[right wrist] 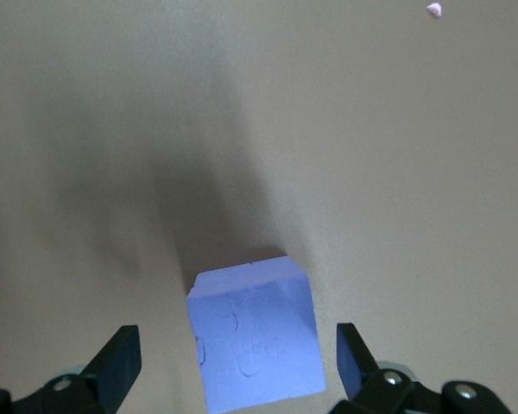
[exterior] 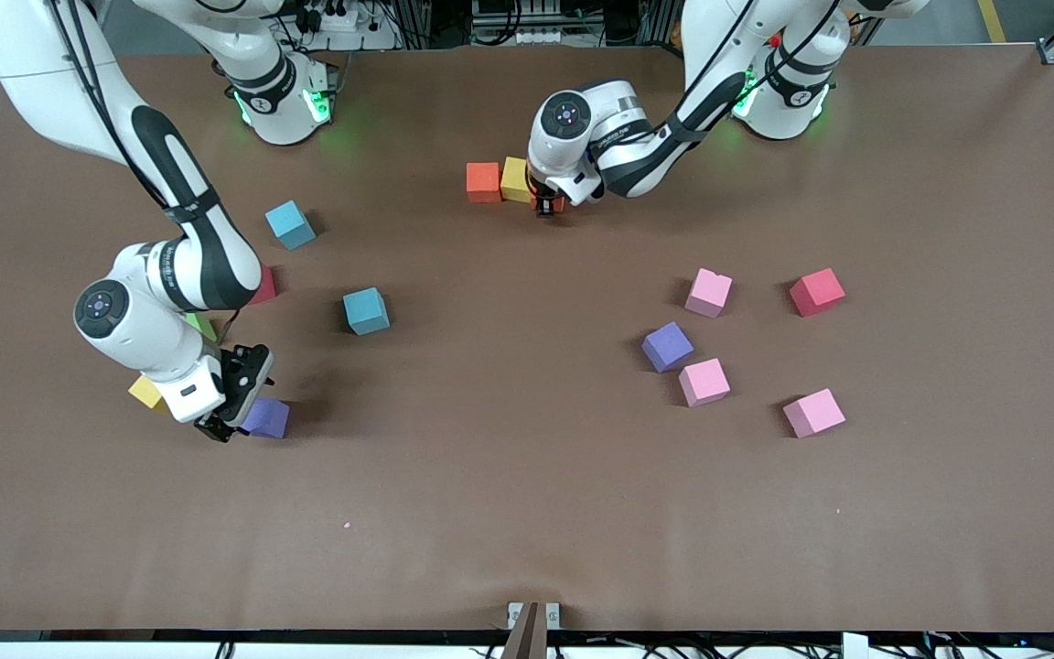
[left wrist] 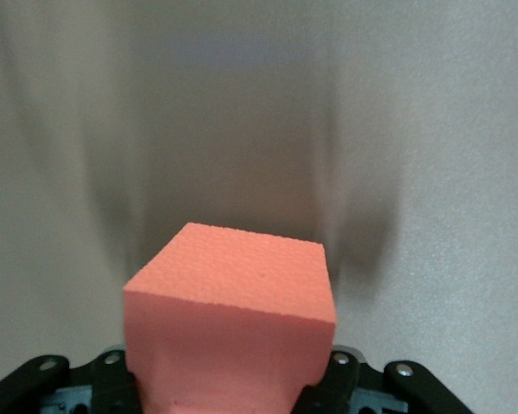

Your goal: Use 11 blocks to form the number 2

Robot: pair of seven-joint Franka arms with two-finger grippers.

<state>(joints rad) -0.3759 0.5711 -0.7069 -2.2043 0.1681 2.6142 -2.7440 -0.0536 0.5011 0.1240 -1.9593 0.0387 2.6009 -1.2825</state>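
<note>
The number 2 has only its start: an orange block (exterior: 483,181) and a yellow block (exterior: 515,178) touch in a row near the table edge where the robots' bases stand, about midway along that edge, and the left gripper (exterior: 547,207), clenched on a second orange block (left wrist: 233,323), is down at the end of this row, just beside the yellow one. The front view almost hides this block under the hand; the left wrist view shows it clearly between the fingers (left wrist: 341,379), with only bare surface around. The other blocks lie loose on the brown matte table (exterior: 527,513). Toward the left arm's end are three pink blocks (exterior: 708,292) (exterior: 704,382) (exterior: 813,413), a purple block (exterior: 667,347) and a red cube (exterior: 817,292). Toward the right arm's end are two blue blocks (exterior: 290,224) (exterior: 366,311), another red cube (exterior: 263,286), a green block (exterior: 201,324) and a yellow block (exterior: 145,391), the last three partly covered by the right arm. The right gripper (exterior: 227,423) is low over a second purple block (right wrist: 257,341), fingers (right wrist: 121,362) spread on both sides of it and not touching, which only the right wrist view makes certain. This view shows also a small pink crumb (right wrist: 433,9) on the table. Along the base edge of the table the room shows cables and metal frames.
</note>
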